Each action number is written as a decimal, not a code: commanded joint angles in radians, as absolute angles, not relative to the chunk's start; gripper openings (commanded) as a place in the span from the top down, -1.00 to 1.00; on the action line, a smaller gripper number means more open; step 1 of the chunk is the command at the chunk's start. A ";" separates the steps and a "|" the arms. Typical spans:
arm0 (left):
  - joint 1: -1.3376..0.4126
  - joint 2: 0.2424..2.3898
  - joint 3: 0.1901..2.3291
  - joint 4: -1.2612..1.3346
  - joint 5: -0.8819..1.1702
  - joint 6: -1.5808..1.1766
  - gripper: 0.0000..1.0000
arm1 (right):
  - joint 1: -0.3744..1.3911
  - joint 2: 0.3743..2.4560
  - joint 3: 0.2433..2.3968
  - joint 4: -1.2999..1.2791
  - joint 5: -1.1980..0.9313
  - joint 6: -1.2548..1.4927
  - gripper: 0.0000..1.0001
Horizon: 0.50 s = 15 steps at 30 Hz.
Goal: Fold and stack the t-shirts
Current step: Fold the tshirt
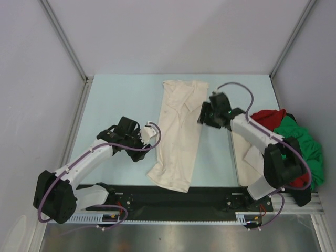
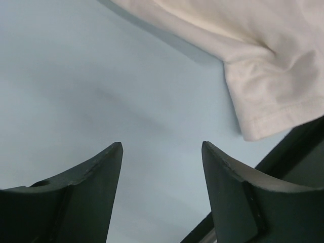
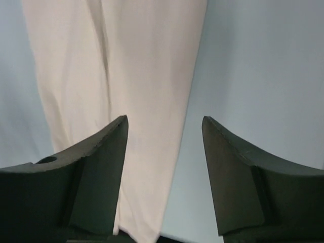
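Top view: the cream shirt (image 1: 177, 139) lies mid-table as a long, narrow strip between the two arms. The red shirt (image 1: 268, 116) and green shirt (image 1: 299, 139) are bunched together in a heap at the right edge, partly behind the right arm.
Long axis: the cream strip runs from far to near, with the near end leaning a little to the left.
Ends: the far end is squarer and the near end is rumpled. I cannot tell which end has the neck.
Left gripper (image 2: 162, 147): its jaws are wide and hold nothing. It hangs over bare table (image 1: 121, 94), just left of the strip's near half. In the left wrist view a hemmed corner of the cream shirt (image 2: 263, 76) sits ahead and to its right.
Right gripper (image 3: 164, 121): it is also spread wide and empty, beside the strip's right edge near the far end. In the right wrist view the cloth (image 3: 126, 76) passes under its left finger.
Handling: the shirt looks light, soft and limp. It will probably sag and drag, and the layers may slide apart if only the top one is pinched.
Where to hold: I would grip the two corners of one short end, pinching through every layer.
Next, I'd guess: fold the strip end over end across its length.
Risk: lifting one corner higher than the other would skew the fold.
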State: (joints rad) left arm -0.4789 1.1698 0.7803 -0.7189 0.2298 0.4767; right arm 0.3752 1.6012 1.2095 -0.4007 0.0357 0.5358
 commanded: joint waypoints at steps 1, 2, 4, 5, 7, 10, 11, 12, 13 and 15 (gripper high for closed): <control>-0.469 1.112 0.782 -0.623 0.224 0.403 -0.40 | 0.530 1.488 0.990 -0.408 0.060 0.633 -0.29; -0.468 1.108 0.781 -0.623 0.242 0.397 -0.40 | 0.561 1.465 0.929 -0.423 0.063 0.655 -0.28; -0.469 1.095 0.776 -0.620 0.247 0.394 -0.40 | 0.636 1.409 0.878 -0.437 0.086 0.704 -0.25; -0.468 1.082 0.773 -0.617 0.239 0.391 -0.40 | 0.653 1.393 0.849 -0.433 0.083 0.721 -0.22; -0.469 1.066 0.767 -0.614 0.223 0.391 -0.40 | 0.683 1.367 0.773 -0.413 0.051 0.750 -0.18; -0.469 1.034 0.753 -0.612 0.201 0.394 -0.40 | 0.695 1.370 0.697 -0.361 -0.029 0.793 -0.05; -0.468 1.026 0.749 -0.608 0.198 0.396 -0.40 | 0.696 1.379 0.680 -0.309 -0.049 0.813 0.06; -0.469 1.016 0.744 -0.603 0.193 0.396 -0.41 | 0.696 1.387 0.663 -0.281 -0.087 0.822 0.10; -0.469 1.014 0.736 -0.595 0.192 0.396 -0.41 | 0.698 1.394 0.647 -0.255 -0.106 0.828 0.14; -0.468 1.017 0.733 -0.591 0.192 0.394 -0.41 | 0.701 1.428 0.646 -0.204 -0.133 0.839 0.24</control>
